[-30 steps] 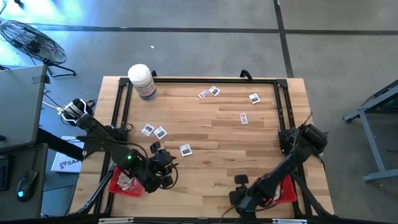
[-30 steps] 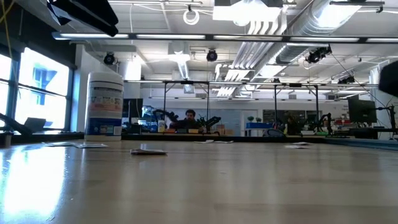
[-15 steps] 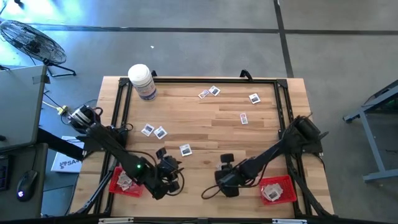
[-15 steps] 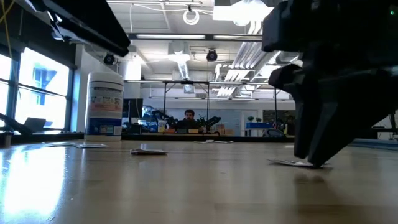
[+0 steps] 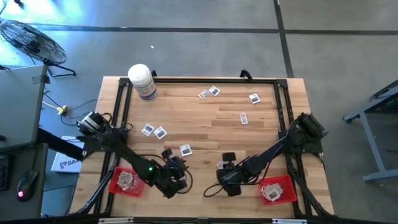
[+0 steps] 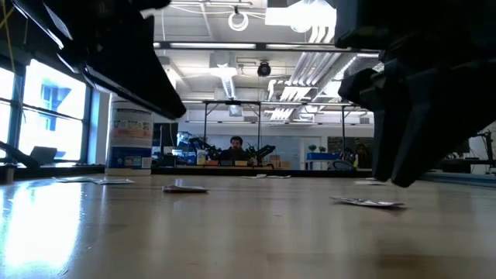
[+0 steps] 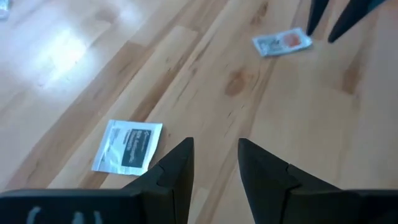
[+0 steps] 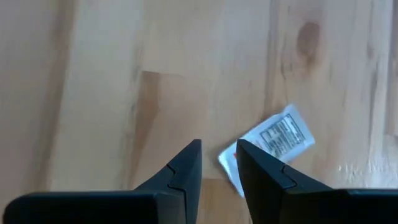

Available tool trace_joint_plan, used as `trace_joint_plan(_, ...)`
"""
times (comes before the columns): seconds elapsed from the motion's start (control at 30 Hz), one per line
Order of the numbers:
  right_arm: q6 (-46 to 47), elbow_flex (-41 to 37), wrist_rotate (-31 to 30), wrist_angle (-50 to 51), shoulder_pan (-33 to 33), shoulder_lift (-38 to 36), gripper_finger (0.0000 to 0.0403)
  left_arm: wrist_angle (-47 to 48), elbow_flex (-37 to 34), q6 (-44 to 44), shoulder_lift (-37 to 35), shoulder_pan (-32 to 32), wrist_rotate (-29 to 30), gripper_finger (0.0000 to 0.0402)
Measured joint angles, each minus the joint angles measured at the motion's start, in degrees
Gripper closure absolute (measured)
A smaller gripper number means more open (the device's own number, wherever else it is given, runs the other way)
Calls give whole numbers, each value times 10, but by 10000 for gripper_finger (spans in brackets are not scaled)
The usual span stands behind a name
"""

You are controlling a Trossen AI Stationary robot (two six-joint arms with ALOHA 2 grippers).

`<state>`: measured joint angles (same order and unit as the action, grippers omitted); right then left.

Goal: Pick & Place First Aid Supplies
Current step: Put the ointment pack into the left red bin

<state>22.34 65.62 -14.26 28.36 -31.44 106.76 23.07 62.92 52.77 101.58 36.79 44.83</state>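
Small white first aid packets lie flat and scattered on the wooden table. My left gripper (image 5: 179, 176) hovers open over the near middle, beside one packet (image 7: 127, 146) that lies clear of its fingers. My right gripper (image 5: 222, 176) stands open just above another packet (image 8: 273, 140), which lies flat on the wood (image 6: 368, 203) past its fingertips. The left wrist view also shows this packet (image 7: 281, 42), under the right fingers. Nothing sits between either pair of fingers.
A red tray (image 5: 115, 185) with packets sits at the near left and another red tray (image 5: 287, 191) at the near right. A white bottle (image 5: 142, 81) stands at the far left corner. More packets lie at the left middle (image 5: 153, 130) and toward the far right (image 5: 254, 98).
My right gripper has swung from beside the right red tray toward the table's middle and stopped over a packet. My left gripper has sunk toward the table and moved toward the right, away from the left tray. The packet by my right gripper is newly there; no other packet on the table has moved.
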Motion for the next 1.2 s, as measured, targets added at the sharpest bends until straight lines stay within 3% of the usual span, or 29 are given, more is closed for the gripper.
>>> trace_joint_plan(0.17, 6, -36, 13, -47, 12, 0, 309, 3, 0, 0, 1, -10, -32, 279)
trace_joint_plan(0.63, -3, -113, 9, -124, 19, -4, 312, 1, 0, 0, 1, -8, -24, 279)
trace_joint_plan(1.0, 7, -129, -4, -163, 19, -2, 393, -32, 0, 0, 0, -8, -1, 279)
trace_joint_plan(1.2, 22, -128, -4, -164, 19, -2, 398, -39, 0, 0, 0, -8, 14, 279)
